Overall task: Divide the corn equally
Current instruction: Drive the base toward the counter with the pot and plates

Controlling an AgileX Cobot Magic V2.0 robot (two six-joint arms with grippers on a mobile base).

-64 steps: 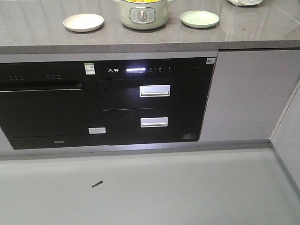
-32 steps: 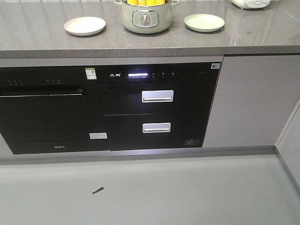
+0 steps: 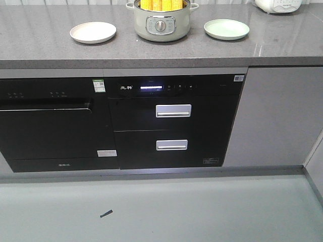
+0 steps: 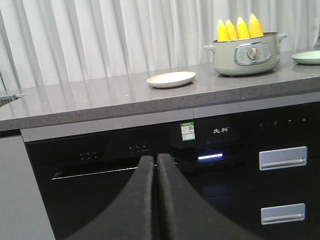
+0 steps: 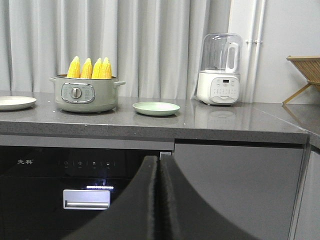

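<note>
Several yellow corn (image 3: 162, 5) cobs stand upright in a pale green pot (image 3: 161, 24) on the grey counter; the corn (image 4: 239, 29) and the corn (image 5: 90, 68) also show in both wrist views. A cream plate (image 3: 93, 32) lies left of the pot, a green plate (image 3: 226, 28) right of it. My left gripper (image 4: 155, 159) is shut and holds nothing, in front of the counter. My right gripper (image 5: 159, 159) is likewise shut and empty, a little above counter height. Both are far from the pot.
Under the counter (image 3: 45, 53) sit a black dishwasher (image 3: 50, 126) and a black drawer unit with two silver handles (image 3: 173, 111). A white blender (image 5: 218, 70) stands right of the green plate, a wooden rack (image 5: 305, 75) beyond it. A small dark scrap (image 3: 106, 213) lies on the floor.
The front view has shifted: counter, pot and plates sit lower and slightly right in frame, showing more of the corn in the pot. Nothing on the counter has moved.
</note>
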